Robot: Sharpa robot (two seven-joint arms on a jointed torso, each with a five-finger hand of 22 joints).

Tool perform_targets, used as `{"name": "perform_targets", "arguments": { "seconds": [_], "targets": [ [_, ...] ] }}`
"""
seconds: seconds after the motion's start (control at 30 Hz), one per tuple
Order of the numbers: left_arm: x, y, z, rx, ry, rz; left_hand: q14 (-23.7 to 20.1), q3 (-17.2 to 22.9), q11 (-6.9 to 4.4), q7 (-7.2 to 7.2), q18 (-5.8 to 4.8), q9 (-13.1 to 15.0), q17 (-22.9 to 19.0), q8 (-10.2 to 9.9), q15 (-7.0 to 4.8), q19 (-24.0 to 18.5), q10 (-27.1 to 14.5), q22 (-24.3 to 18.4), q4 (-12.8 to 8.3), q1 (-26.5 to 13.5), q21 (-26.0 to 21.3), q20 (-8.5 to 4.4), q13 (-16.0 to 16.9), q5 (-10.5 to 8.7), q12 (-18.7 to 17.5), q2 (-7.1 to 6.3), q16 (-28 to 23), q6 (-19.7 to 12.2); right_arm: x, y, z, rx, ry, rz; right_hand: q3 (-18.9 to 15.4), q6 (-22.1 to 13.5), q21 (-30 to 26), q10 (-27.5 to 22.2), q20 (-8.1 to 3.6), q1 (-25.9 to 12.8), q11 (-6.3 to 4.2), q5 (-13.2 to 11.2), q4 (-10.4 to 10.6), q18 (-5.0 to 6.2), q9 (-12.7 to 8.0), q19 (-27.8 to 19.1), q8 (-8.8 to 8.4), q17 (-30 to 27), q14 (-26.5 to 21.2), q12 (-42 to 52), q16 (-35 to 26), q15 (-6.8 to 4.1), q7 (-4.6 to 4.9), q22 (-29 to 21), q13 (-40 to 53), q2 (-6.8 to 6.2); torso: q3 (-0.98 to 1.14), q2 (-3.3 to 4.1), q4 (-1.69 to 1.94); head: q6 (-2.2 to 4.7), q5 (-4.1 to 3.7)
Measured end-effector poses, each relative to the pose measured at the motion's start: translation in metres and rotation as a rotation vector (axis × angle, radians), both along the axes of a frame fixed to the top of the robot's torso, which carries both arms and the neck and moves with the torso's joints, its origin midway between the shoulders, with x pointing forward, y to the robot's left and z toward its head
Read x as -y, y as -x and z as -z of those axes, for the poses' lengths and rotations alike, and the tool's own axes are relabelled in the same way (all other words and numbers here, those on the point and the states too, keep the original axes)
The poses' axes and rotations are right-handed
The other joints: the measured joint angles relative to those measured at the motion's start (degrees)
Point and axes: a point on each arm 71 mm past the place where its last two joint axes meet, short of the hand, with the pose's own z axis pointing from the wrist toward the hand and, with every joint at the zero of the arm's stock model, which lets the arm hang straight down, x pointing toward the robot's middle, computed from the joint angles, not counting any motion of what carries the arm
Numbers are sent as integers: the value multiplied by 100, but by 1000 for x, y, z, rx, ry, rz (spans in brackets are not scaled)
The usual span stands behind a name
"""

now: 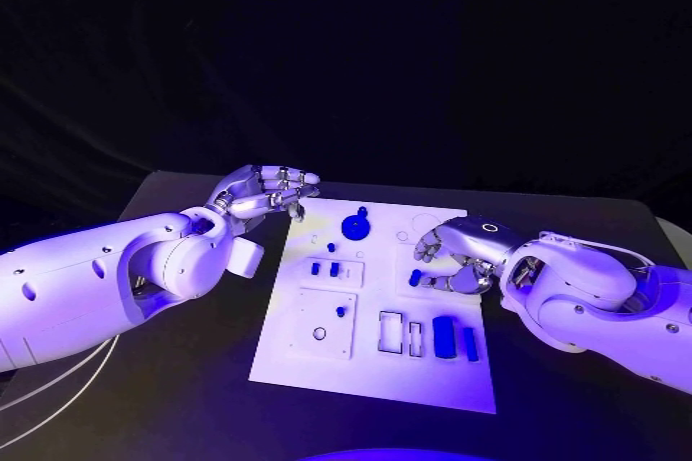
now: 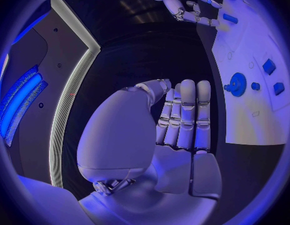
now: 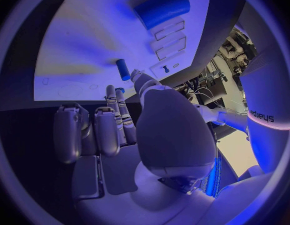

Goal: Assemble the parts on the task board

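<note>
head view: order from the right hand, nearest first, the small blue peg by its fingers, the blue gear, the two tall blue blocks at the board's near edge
From the right hand:
1. Small blue peg, right beside its fingers.
2. Tall blue blocks, nearer the robot, on the board's near right part.
3. Blue gear, toward the board's far middle, closer to the left hand.

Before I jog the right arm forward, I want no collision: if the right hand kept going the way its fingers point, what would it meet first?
Most likely the small blue peg lying on the task board, just ahead of the right hand; depth is unclear.

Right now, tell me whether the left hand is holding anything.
Empty: the silver left hand has its fingers straight together, nothing between them.
</note>
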Motion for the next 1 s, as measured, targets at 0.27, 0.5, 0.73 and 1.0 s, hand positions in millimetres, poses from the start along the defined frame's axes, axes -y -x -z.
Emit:
{"name": "perform_targets", "arguments": {
  "seconds": [0.27,0.5,0.73,1.0],
  "targets": [
    [0,0,0,0,0,0,0,0,0,0,0,0,1,0,0,0,0,0,0,0,0,0,5,0,0,0,0,0,-3,-2,8,-33,30,-8,-45,19,7,1,0,132,-1,9,49,0,0,0,0,18,0,87,0,0,-19,-1,0,98,-4,4,12,-2,-8],
    [-1,0,0,-1,-1,-1,0,0,0,0,0,5,-5,0,0,0,0,-6,0,-23,0,0,4,0,0,23,0,0,-10,-3,15,-47,34,-20,145,140,134,180,0,294,-28,25,188,0,-12,0,0,-26,0,180,0,0,-15,-1,-14,201,-5,9,16,-14,-8],
    [-2,0,0,-1,-2,-3,0,0,0,0,0,5,-5,0,0,0,0,-6,0,-23,0,0,4,0,0,23,0,0,-14,-3,17,-50,33,-26,351,209,244,403,-23,341,-71,24,266,0,-18,22,0,31,0,206,0,0,-43,-2,-36,199,-7,9,16,-31,-1],
    [-2,0,0,-2,-2,-3,0,0,0,0,0,5,-5,0,0,0,0,-6,0,-23,0,0,10,0,0,23,0,0,-17,-6,19,-44,35,-26,559,328,337,567,-56,371,-114,24,315,0,-10,13,15,75,1,228,23,-43,-80,-2,-43,229,-5,8,11,-46,7]
  ]
}}
